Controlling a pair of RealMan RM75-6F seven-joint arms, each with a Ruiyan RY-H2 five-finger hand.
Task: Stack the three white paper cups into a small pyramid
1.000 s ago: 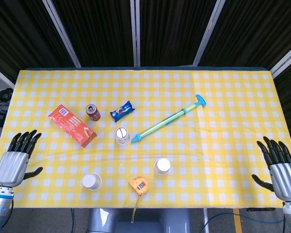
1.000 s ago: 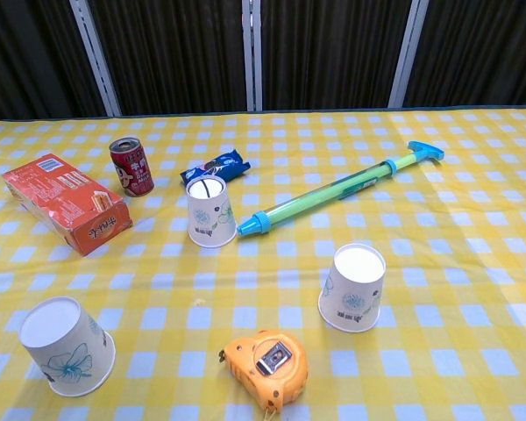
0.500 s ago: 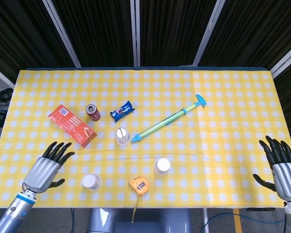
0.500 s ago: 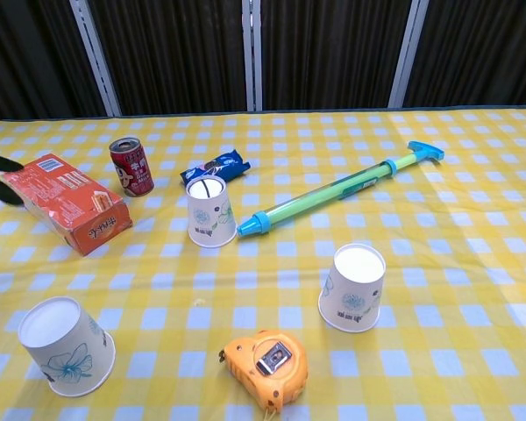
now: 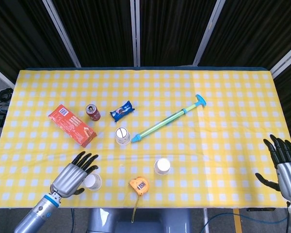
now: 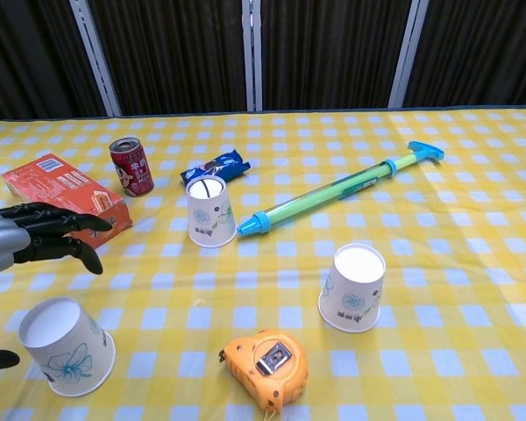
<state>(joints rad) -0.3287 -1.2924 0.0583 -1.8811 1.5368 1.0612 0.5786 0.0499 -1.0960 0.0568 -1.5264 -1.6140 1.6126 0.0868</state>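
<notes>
Left hand (image 6: 22,239) cut by chest view's left edge; right hand (image 5: 284,167) partly cropped bottom right.

We count three paper cups (image 6: 67,346) (image 6: 210,211) (image 6: 353,287), one can (image 6: 131,166), one box (image 6: 67,201), one tape measure (image 6: 267,365).

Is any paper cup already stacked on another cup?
No, the three cups each stand upside down on the table, apart from one another.
</notes>
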